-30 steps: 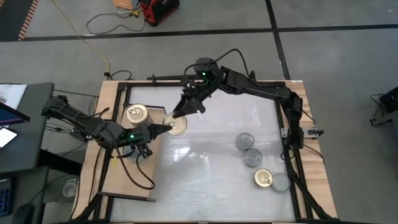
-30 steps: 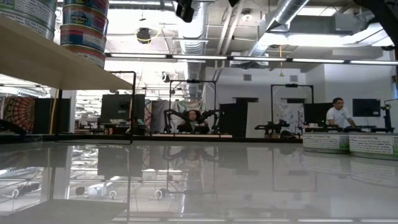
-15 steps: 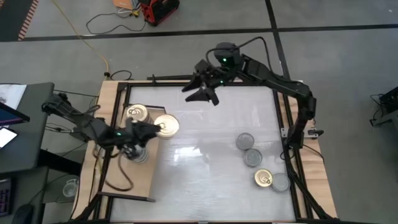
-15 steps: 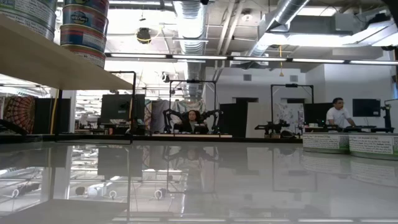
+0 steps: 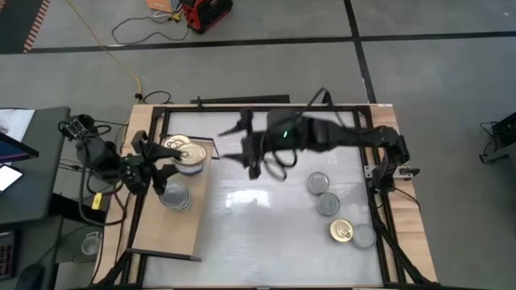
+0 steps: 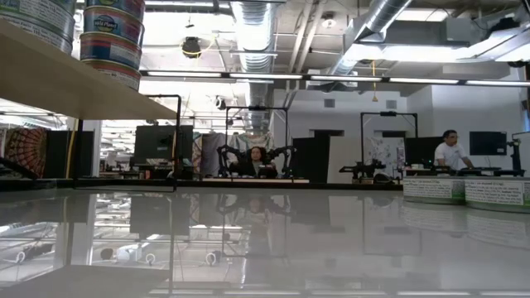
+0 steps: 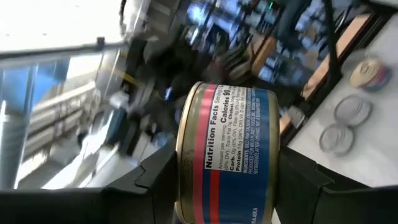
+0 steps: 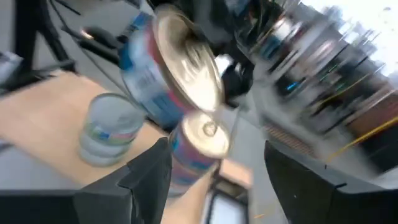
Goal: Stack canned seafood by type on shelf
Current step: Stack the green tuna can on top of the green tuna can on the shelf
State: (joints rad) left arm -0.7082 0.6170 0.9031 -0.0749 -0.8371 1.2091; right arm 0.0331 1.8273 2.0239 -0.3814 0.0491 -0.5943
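My left gripper (image 7: pixel 227 186) has its fingers clenched on a blue-and-red labelled tin (image 7: pixel 227 152) over the shelf (image 5: pixel 165 229) – above the gold-top stack (image 5: pixel 179 147), beside the silver-top stack (image 5: pixel 175 196). My right gripper (image 5: pixel 242 145) hangs near the shelf's edge, fingers released – nothing in them. Four more tins (image 5: pixel 329 204) sit well apart on the surface (image 5: pixel 266 234).

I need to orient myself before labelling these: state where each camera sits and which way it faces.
High view: overhead, straight down on the shelf; both arms show.
Low view: table height, level across the table into the room; no arm shows.
Left wrist view: on the left arm, past the left gripper clamping a blue-label tin.
Right wrist view: on the right arm, past the open right gripper, toward the shelf.
Shared: that tin shows in both wrist views.
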